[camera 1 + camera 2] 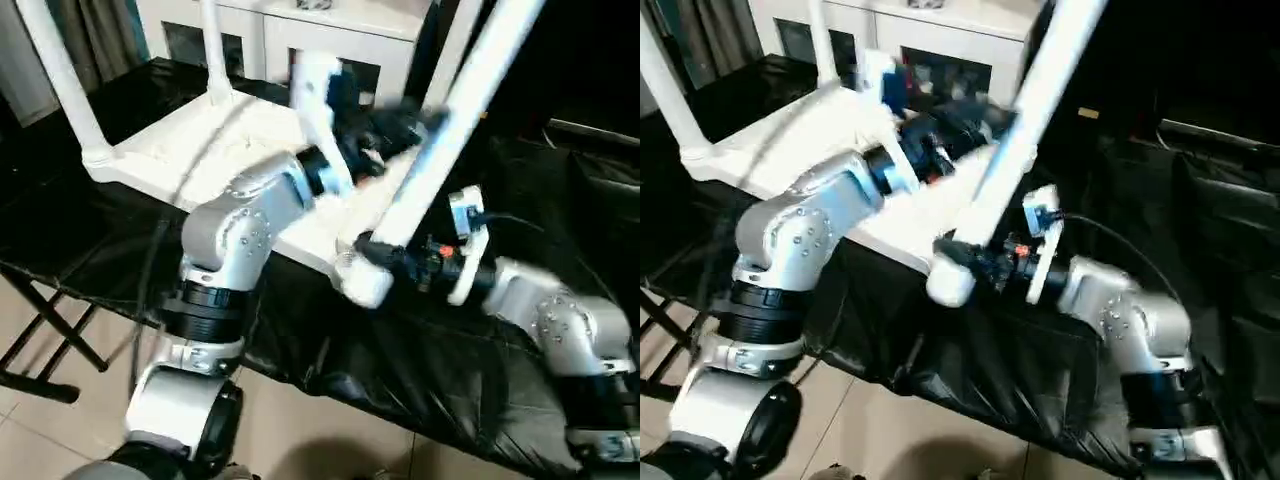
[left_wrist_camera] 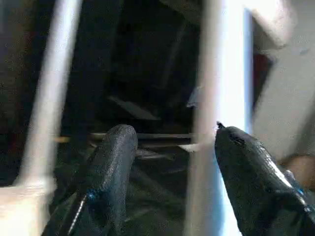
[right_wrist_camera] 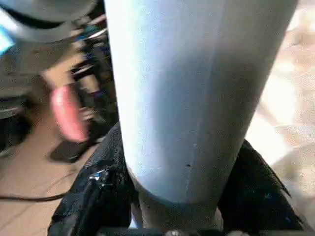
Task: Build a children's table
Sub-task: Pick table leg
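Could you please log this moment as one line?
step: handing over leg | right gripper: clamped on long tapered white tube leg | left gripper: open beside it | white plastic rectangular tabletop: upside down

a white cabinet stands behind the black-draped work table.

A black-covered table carries the upturned white tabletop

Silver jointed forearms with black collars end in black claws.
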`<state>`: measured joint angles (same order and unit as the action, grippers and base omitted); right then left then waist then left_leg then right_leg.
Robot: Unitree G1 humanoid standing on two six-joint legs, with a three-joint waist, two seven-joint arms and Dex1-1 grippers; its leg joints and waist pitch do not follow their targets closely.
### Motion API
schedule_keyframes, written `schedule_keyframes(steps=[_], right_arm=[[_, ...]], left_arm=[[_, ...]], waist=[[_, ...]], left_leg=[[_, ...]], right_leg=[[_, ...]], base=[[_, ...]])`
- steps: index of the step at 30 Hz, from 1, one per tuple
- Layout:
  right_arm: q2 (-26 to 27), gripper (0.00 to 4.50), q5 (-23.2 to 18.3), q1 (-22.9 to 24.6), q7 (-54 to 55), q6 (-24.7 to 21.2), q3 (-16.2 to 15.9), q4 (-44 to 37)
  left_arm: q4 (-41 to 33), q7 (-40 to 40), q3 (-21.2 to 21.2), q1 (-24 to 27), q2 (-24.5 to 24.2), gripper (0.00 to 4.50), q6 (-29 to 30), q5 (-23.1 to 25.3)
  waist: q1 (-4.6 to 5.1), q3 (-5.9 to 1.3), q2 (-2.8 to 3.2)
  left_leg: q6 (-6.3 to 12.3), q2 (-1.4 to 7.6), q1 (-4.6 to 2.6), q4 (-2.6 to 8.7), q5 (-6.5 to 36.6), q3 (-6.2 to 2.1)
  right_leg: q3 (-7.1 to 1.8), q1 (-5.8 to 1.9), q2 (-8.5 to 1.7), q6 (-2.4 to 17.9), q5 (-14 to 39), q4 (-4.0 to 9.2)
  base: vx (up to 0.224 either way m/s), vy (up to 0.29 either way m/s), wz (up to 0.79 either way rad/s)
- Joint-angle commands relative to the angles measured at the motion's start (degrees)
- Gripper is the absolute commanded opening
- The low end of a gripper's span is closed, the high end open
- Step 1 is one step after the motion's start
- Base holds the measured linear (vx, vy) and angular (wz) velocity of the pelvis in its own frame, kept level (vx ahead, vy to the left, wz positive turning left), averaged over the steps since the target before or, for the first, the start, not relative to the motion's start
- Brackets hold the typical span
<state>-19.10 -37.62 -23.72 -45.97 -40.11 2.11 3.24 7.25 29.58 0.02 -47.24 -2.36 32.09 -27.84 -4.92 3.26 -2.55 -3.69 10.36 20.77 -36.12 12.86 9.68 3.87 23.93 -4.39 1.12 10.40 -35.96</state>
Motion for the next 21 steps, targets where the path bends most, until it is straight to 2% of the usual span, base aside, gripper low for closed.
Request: schedule_keyframes(steps=[1, 3, 4, 6, 7, 8, 9, 11, 13, 16, 17, 18, 19, 20, 21], right_arm=[[1.0, 1.91, 3.2, 1.2, 5.3, 4.1, 1.9, 0.3], [1.6, 1.91, 4.1, 1.6, 6.9, 4.8, 2.1, 0.0], [2.6, 1.91, 8.5, 3.8, 12.9, 7.7, 2.2, -1.9], [3.3, 1.91, 10.7, 5.3, 16.6, 9.1, 2.7, -3.2], [3.8, 1.91, 11.4, 6.0, 18.3, 9.7, 3.2, -3.9], [4.8, 1.91, 13.6, 8.0, 23.1, 10.6, 4.5, -5.7], [4.6, 1.91, 15.9, 9.5, 25.9, 10.8, 4.4, -6.9], [4.1, 1.91, 18.9, 11.7, 27.8, 11.9, 3.5, -8.4], [5.2, 1.91, 21.0, 14.9, 30.0, 13.4, 3.2, -11.5], [5.8, 1.91, 25.3, 17.7, 33.1, 16.0, 0.9, -13.7], [6.2, 1.91, 25.6, 18.0, 33.9, 15.9, 0.8, -13.6], [7.0, 1.91, 25.0, 18.2, 34.5, 16.1, 1.5, -13.1], [7.0, 1.91, 25.0, 18.2, 34.5, 16.1, 1.6, -13.1], [7.6, 1.91, 24.5, 18.3, 34.8, 16.3, 2.1, -12.8], [8.1, 1.91, 24.7, 18.6, 35.6, 16.9, 2.4, -12.6]], left_arm=[[0.7, -2.5, -1.5, 1.1, -2.2, 2.9, -1.8, 4.7], [0.6, -3.0, -2.0, 1.8, -3.0, 2.9, -2.9, 6.1], [-1.5, -6.0, -4.3, 6.1, -5.9, 2.9, -7.5, 12.8], [-3.2, -8.1, -4.6, 9.0, -6.8, 2.9, -8.9, 15.4], [-4.1, -9.3, -4.6, 10.6, -7.2, 2.9, -9.0, 16.5], [-6.6, -12.2, -4.1, 15.3, -7.4, 2.9, -10.2, 18.7], [-8.3, -13.6, -3.4, 18.7, -7.5, 2.9, -12.3, 20.2], [-10.1, -15.1, -2.8, 22.4, -7.9, 2.9, -14.2, 21.9], [-11.4, -18.6, -1.5, 27.6, -8.9, 2.9, -15.2, 24.6], [-11.8, -20.8, 0.3, 32.6, -10.1, 2.9, -17.8, 26.4], [-11.9, -21.2, 0.4, 32.9, -10.3, 2.9, -18.0, 26.8], [-11.6, -21.4, 0.8, 32.5, -10.2, 2.9, -17.9, 26.5], [-11.6, -21.4, 0.8, 32.5, -10.2, 2.9, -17.9, 26.5], [-11.4, -21.5, 1.2, 32.2, -10.1, 2.9, -17.9, 26.2], [-11.3, -21.7, 1.3, 31.7, -10.2, 2.9, -17.9, 26.2]], waist=[[-0.11, -4.12, 0.06], [0.03, -4.02, 0.02], [-0.04, -4.12, 0.2], [0.19, -4.15, 0.21], [0.15, -4.24, 0.3], [0.26, -4.19, 0.37], [0.36, -4.09, 0.3], [0.37, -4.08, 0.53], [0.57, -3.71, 0.44], [0.79, -3.35, 0.44], [0.94, -3.34, 0.29], [1.08, -3.54, 0.89], [1.03, -3.12, -0.11], [0.45, -3.26, -0.16], [-0.91, -3.1, -0.34]], left_leg=[[1.53, 2.37, -0.06, 4.35, 0.3, -0.64], [1.14, 2.21, -0.1, 4.5, 1.0, -0.53], [1.03, 2.32, -0.02, 4.56, 0.6, -0.7], [0.49, 2.39, -0.03, 4.64, -0.4, -0.65], [0.28, 2.42, -0.1, 4.67, -0.5, -0.61], [0.05, 2.58, 0.05, 4.78, -0.7, -0.68], [0.19, 2.43, 0.1, 4.84, -0.3, -0.56], [-0.09, 2.45, -0.09, 4.89, 0.8, -0.53], [-0.22, 2.4, -0.11, 5.27, 5.3, -0.49], [-0.58, 2.45, -0.02, 5.67, 8.4, -0.73], [0.65, 1.86, 0.14, 5.47, 9.2, -0.34], [-0.6, 1.81, -2.92, 3.19, 10.5, 2.28], [-1.46, 1.18, -2.98, 2.72, 13.7, 2.6], [-1.42, 0.88, -2.61, 2.46, 15.1, 2.68], [-0.22, 0.47, -2.86, 0.54, 16.7, 2.35]], right_leg=[[-2.76, -4.09, -3.75, 10.7, 6.8, 4.09], [-2.77, -4.1, -3.6, 9.8, 8.0, 4.2], [-2.74, -4.14, -3.59, 9.6, 7.4, 4.13], [-2.78, -4.14, -3.49, 8.8, 5.8, 3.86], [-2.87, -4.12, -3.54, 9.0, 4.9, 3.75], [-2.9, -4.14, -3.54, 9.4, 3.6, 3.55], [-2.83, -4.1, -3.32, 9.2, 3.9, 3.76], [-2.84, -3.95, -3.22, 8.9, 5.0, 4.02], [-2.84, -3.74, -3.24, 7.3, 10.8, 4.84], [-2.85, -3.45, -3.24, 4.9, 15.8, 5.39], [-3.43, -3.51, -3.98, 4.8, 17.8, 5.65], [-6.5, -0.39, -2.87, 4.1, 23.8, 7.65], [-7.22, -0.25, -2.38, 3.9, 27.9, 7.51], [-8.9, -0.96, -2.46, 4.2, 30.3, 7.65], [-13.19, -1.2, -3.63, 5.1, 33.3, 8.67]], base=[[0.0, 0.0, 0.0], [0.0, 0.0, 0.0], [0.0, 0.0, 0.0], [0.0, 0.0, 0.0], [0.0, 0.0, 0.0], [0.0, 0.0, 0.0], [0.0, 0.0, 0.0], [0.0, 0.0, 0.0], [0.0, 0.0, 0.0], [0.0, 0.0, 0.0], [0.0, 0.0, 0.0], [0.0, 0.0, 0.0], [0.0, 0.0, 0.0], [-0.033, 0.005, -0.22], [-0.024, 0.042, -0.39]])
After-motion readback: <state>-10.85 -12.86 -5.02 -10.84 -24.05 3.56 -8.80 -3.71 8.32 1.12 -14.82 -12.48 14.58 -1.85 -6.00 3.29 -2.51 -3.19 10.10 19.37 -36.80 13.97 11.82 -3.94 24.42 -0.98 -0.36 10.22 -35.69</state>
